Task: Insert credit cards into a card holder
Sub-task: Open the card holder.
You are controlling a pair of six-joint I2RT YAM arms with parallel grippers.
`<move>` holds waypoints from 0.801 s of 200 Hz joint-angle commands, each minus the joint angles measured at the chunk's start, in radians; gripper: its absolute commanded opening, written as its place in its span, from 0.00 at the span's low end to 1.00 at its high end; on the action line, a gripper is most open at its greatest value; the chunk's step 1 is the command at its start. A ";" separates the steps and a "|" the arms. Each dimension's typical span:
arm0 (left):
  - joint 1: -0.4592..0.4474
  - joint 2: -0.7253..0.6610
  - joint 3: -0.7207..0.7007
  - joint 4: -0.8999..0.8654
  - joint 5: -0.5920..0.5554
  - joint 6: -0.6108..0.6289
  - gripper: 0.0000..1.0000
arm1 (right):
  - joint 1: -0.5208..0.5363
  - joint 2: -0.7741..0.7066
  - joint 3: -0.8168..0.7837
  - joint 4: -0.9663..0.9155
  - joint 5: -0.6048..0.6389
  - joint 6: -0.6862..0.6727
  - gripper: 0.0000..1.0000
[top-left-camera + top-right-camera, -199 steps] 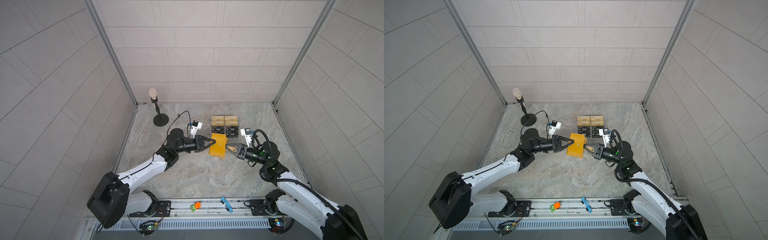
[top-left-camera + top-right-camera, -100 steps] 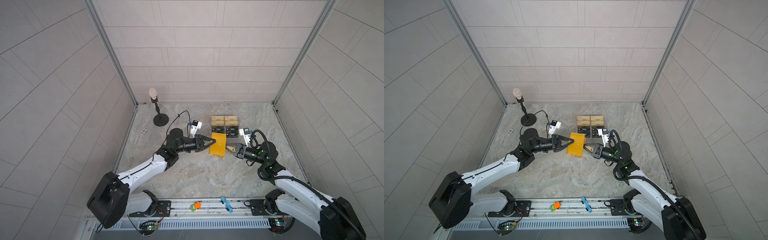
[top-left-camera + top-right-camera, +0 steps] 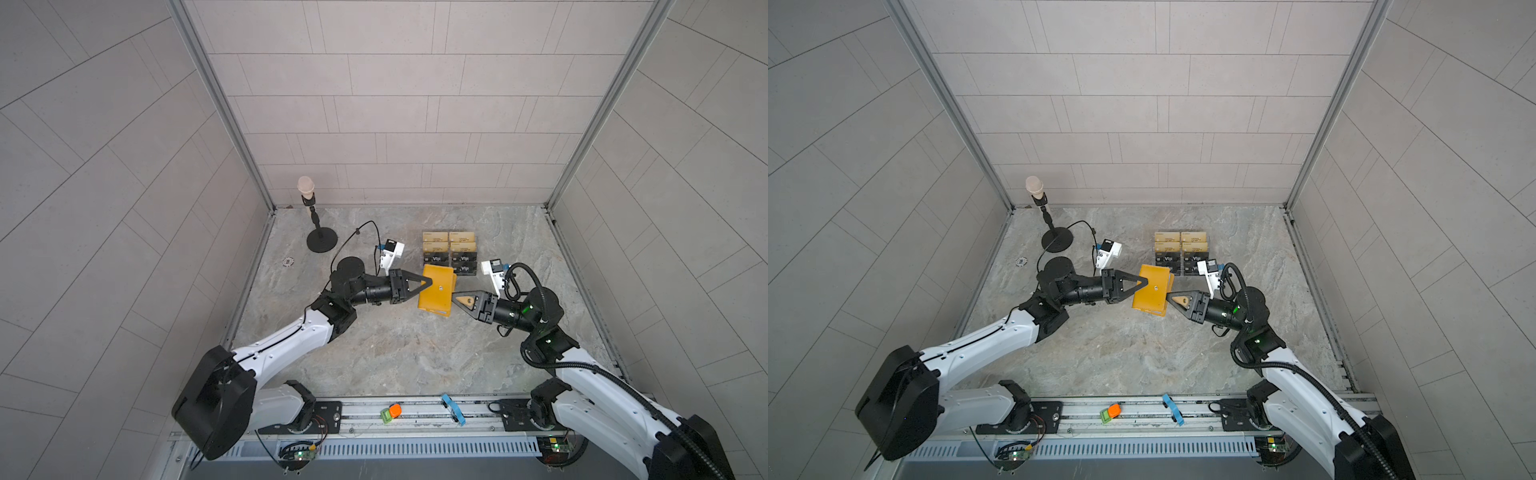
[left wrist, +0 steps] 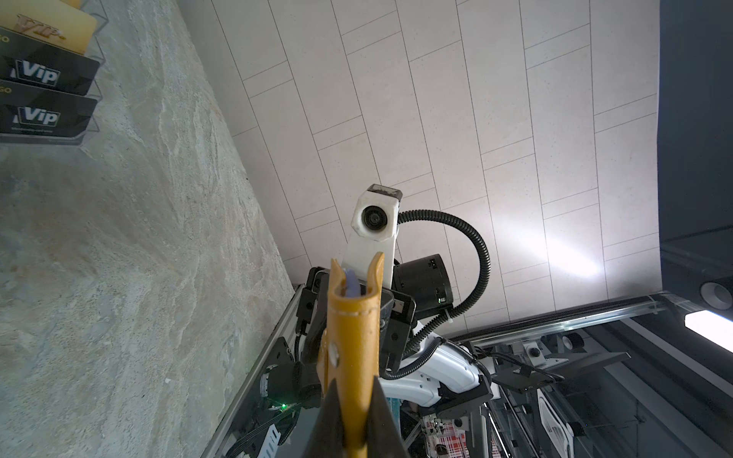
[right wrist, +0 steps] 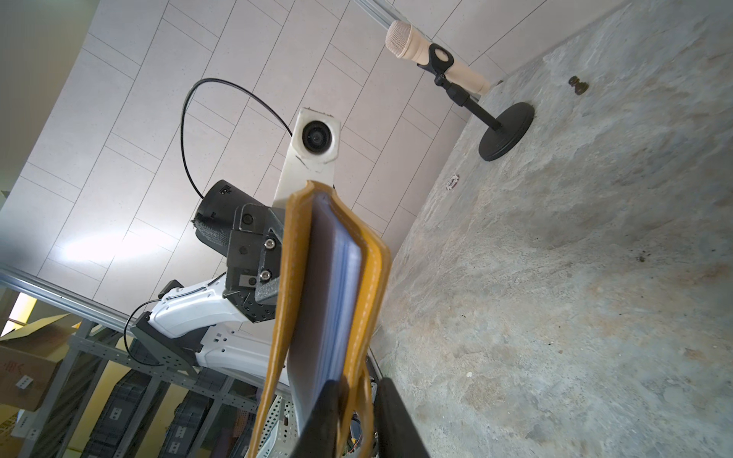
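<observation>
1. The card holder is held between both grippers, just beside the card stand, barely ajar.
2. The left gripper pinches one edge; it should hold firm.
3. The right gripper has its fingers slightly spread astride one cover; it should peel that cover wide.

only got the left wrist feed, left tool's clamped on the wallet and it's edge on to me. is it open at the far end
Observer: Yes. In the right wrist view the card holder has its two covers parted, and bluish plastic sleeves show between them.
Operator: ok and the right tool, wallet hides it from me, is it gripping
Observer: In the right wrist view the right tool has its jaws apart, one on each side of one cover's edge, with a gap showing. No card is between them.
</observation>
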State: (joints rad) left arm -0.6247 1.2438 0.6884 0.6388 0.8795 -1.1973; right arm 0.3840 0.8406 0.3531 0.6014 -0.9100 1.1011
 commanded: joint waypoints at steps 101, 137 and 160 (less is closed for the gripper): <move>0.000 -0.021 0.039 0.079 0.036 -0.009 0.12 | 0.049 0.012 -0.003 0.130 -0.026 0.053 0.04; 0.007 -0.024 0.050 0.041 0.039 0.012 0.14 | 0.047 -0.012 -0.007 0.098 -0.008 0.039 0.00; 0.018 -0.036 0.073 -0.054 0.035 0.061 0.34 | 0.044 -0.031 -0.002 0.075 0.004 0.038 0.00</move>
State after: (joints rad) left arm -0.6186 1.2427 0.7086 0.6399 0.8986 -1.1957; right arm 0.4213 0.8417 0.3511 0.6781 -0.9100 1.1416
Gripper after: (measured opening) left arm 0.250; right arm 0.080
